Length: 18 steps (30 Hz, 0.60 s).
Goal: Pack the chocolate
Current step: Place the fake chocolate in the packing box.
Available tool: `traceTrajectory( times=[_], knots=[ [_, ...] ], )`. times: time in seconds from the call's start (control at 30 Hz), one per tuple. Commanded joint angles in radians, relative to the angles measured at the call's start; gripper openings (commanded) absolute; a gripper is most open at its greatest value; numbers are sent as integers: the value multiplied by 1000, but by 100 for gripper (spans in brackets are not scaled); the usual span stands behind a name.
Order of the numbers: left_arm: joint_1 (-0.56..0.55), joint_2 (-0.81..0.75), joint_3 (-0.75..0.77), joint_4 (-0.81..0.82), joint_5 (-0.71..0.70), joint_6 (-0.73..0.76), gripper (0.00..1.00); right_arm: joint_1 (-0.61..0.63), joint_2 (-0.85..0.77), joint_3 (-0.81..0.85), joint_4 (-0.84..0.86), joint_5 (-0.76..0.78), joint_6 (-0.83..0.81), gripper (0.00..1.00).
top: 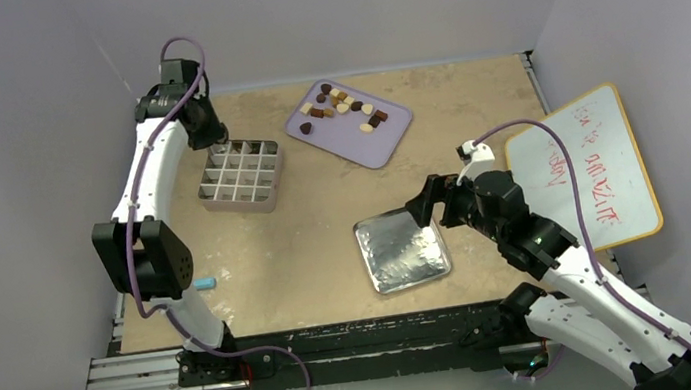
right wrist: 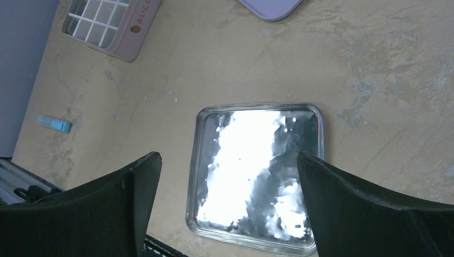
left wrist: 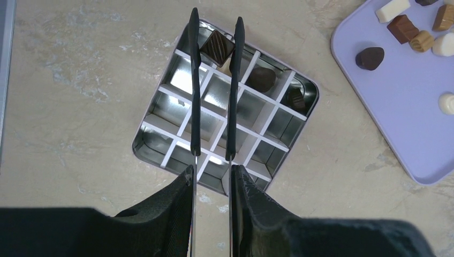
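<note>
Metal tin (left wrist: 152,128) w/ a white grid sits at the left-rear of the table (top: 305,221). Only 2 cells show chocolate (left wrist: 217,47), both along one edge row: two dark pcs. The other cells in view are bare. The bulk, roughly fifteen pcs, lies on the purple tray (top: 385,139) just right of the tin. I'd call the job early, approx a fifth done, w/ most picks to go and then prob the lid.

Left gripper (left wrist: 212,174) is clamped on black tweezers (left wrist: 195,80), held over the tin. The tweezer tips are apart, w/ a striped chocolate square pinched btwn them. Right gripper (right wrist: 229,160) is spread wide and holds nothing. It hovers over the silver lid (right wrist: 257,160), which lies flat near the front edge, well apart from the tin.

Around: a whiteboard (top: 585,168) w/ red scribble at far right, and a small blue bit (top: 206,284) near the table's left edge. Nothing blocks the tin-to-tray path. The thin dividers could snag the tips, and the pcs on the tray crowd each other.
</note>
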Motion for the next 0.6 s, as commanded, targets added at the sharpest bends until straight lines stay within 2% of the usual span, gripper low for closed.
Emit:
traceTrajectory(
  times=[0.0,0.27,0.57],
  knots=[
    [12,15,13,43,-25,10,20,-3,-26,27,1,-2,1,99],
    [14,51,2,62,-21,13,22,-1,-28,20,3,-5,-1,99],
    [14,67,4,62,-58,25,30,-3,-28,21,3,5,-24,99]
  ],
)
